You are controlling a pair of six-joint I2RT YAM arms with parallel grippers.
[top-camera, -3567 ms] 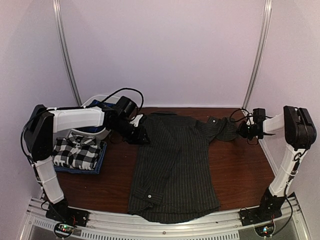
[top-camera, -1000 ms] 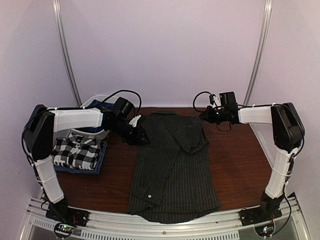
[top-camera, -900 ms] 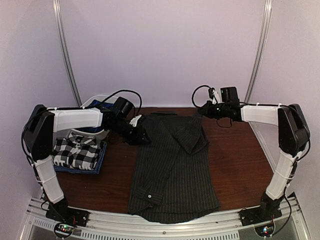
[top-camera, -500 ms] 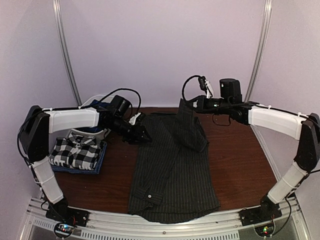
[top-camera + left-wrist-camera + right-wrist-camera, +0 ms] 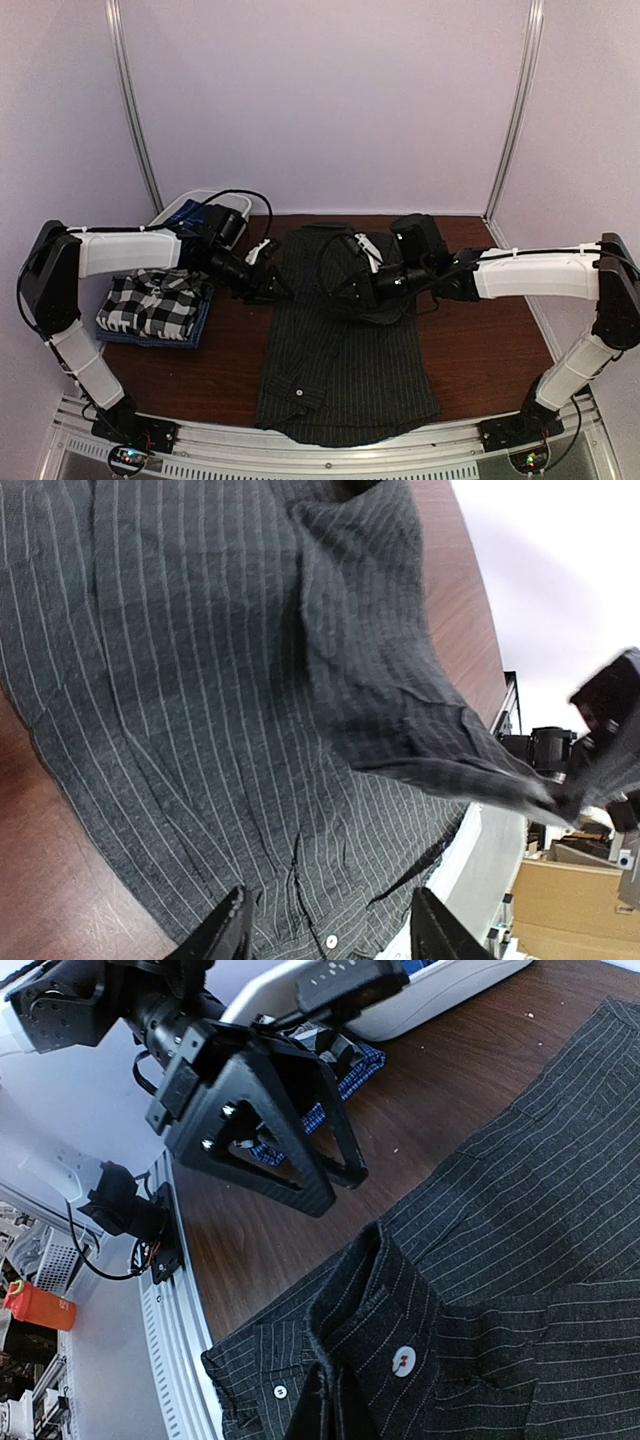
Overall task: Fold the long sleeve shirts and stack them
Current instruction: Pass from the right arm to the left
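Over the middle of the pinstriped shirt (image 5: 340,385), the right gripper (image 5: 326,1408) is pinched shut on the buttoned cuff (image 5: 385,1345). It holds that sleeve (image 5: 400,690) lifted clear of the body, so the cloth sags in a loose ridge behind it. At the far left edge of the same shirt, the left gripper (image 5: 328,905) has its fingers apart with nothing between them, poised well above the striped cloth near the shoulder.

The shirt lies lengthwise on the table (image 5: 490,340), collar at the far end and hem at the near edge. Its other sleeve is laid down along the left side. Well to the left sits the folded checked shirt (image 5: 150,300), stacked on the blue shirt (image 5: 204,322).

This cloth looks light, soft and limp. It will likely drape and crease wherever it is let go, and one layer may slide over another. The cuff, doubled and stiffer, seems a sound hold for the sleeve. For the body folds, the shoulder seam, side seam or hem should give a firmer pinch than the open panel, which would probably just bunch.
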